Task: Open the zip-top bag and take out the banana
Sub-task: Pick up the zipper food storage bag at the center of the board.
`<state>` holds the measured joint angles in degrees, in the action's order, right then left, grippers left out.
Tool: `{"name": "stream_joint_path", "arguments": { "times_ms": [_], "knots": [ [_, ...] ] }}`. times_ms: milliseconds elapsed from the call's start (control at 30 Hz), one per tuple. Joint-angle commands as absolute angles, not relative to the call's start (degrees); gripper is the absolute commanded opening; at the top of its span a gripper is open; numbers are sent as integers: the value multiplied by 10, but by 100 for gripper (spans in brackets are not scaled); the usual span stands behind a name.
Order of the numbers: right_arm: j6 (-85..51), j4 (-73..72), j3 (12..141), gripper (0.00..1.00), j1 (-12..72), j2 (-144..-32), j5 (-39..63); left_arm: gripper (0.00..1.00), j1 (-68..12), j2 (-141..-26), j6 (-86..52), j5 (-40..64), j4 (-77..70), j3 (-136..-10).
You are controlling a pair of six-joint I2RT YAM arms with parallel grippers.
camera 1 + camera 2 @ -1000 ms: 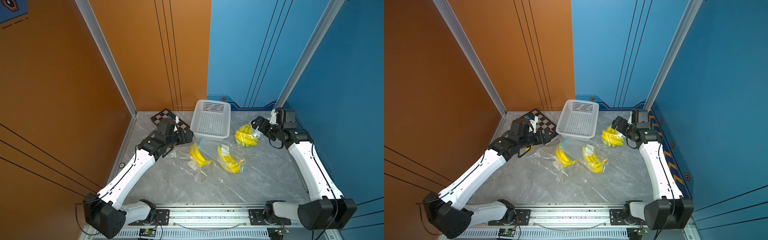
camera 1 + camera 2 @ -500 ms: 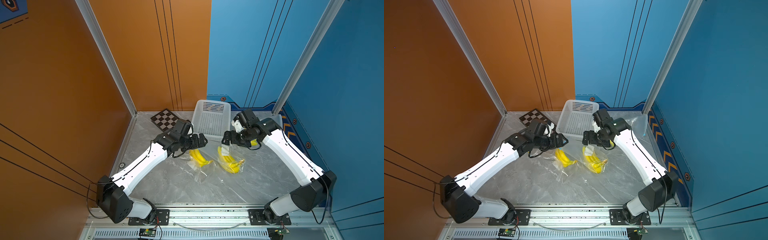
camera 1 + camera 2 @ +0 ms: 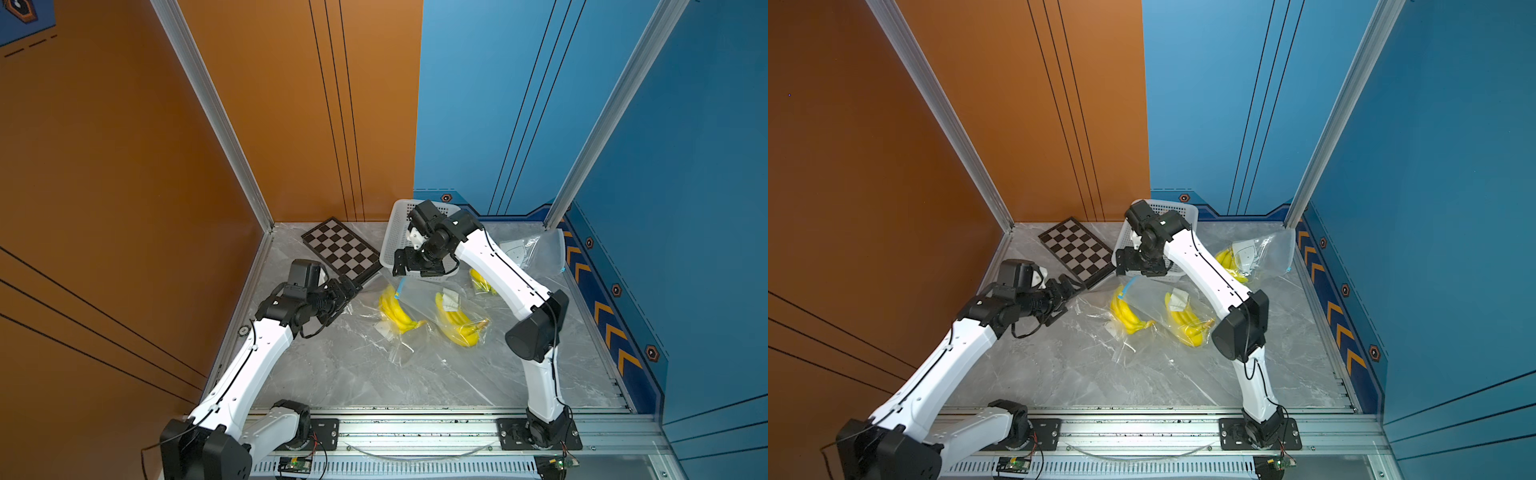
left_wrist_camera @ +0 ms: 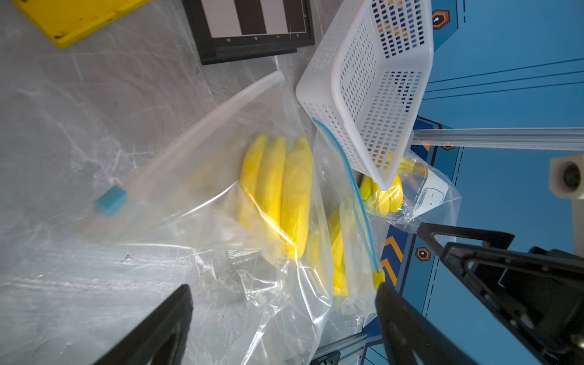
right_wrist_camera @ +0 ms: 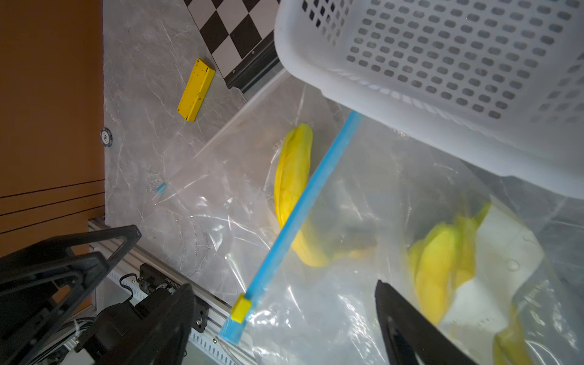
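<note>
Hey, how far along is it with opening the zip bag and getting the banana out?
Done: nothing yet. The banana bunch lies inside its clear bag, and a second bunch sits in the bag with the blue zip. In hand: nothing; the left gripper and right gripper hang open over the bags. To do: grip a bag, slide its zip open, pull the banana out.

Zip-top bag [image 5: 363,221] holds bananas [image 5: 442,262] beside basket [image 5: 442,63]; possibly touching.
</note>
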<state>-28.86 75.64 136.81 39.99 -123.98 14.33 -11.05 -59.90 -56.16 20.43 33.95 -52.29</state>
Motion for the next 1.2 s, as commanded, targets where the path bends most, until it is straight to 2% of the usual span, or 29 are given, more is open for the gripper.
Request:
{"name": "stream_joint_path", "arguments": {
  "times_ms": [0, 133, 200, 267, 300, 533, 700, 867, 1000, 1067, 1167],
  "knots": [
    [-288, 885, 1447, 90, 434, -1302, 85, 91, -92, -558, -584, 236, 357, -492],
    [-302, 894, 1465, 88, 459, -1332, 45, 91, -60, -542, -563, 266, 379, -484],
    [-316, 899, 1465, 80, 465, -1339, 28, 91, -37, -546, -553, 292, 382, -484],
    [-335, 908, 1465, 65, 467, -1337, 13, 92, -14, -551, -543, 321, 387, -487],
    [-344, 912, 1464, 54, 470, -1330, 1, 92, -7, -552, -538, 330, 391, -491],
    [-378, 938, 1414, 0, 492, -1262, -67, 94, -43, -551, -527, 319, 397, -501],
    [-391, 914, 1308, 0, 510, -1151, -122, 94, -80, -552, -542, 317, 385, -499],
    [-351, 768, 1088, 0, 529, -970, -90, 95, -166, -595, -571, 328, 315, -528],
    [-298, 688, 972, 0, 488, -843, -8, 100, -255, -682, -422, 320, 370, -670],
    [-265, 682, 963, 0, 447, -800, 42, 100, -279, -728, -328, 300, 440, -756],
    [-209, 686, 976, 0, 380, -771, 144, 100, -299, -770, -239, 309, 460, -853]
  ]
}}
